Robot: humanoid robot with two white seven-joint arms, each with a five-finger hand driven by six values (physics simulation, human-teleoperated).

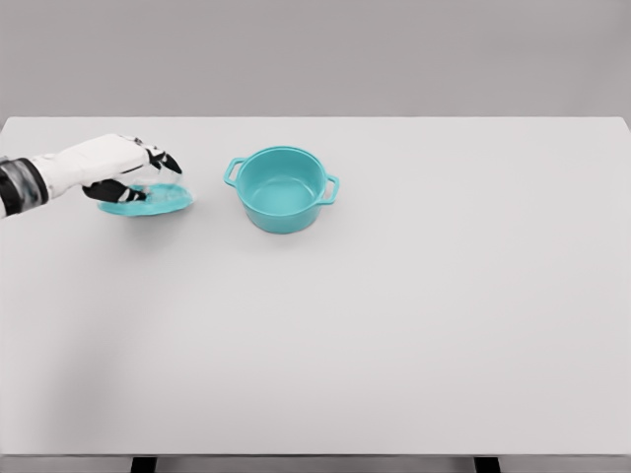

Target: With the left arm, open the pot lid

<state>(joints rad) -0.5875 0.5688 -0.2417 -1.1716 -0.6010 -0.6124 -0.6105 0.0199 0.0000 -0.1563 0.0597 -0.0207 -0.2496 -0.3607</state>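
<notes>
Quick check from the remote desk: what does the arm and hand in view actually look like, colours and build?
Only the left arm shows, entering at the left edge. The left hand has a smooth white shell over the back and wrist, with black finger segments and black at the thumb. The forearm is white, with a darker grey-and-black banded section near the picture's edge. No cables or markings are visible. The right arm is out of view.
</notes>
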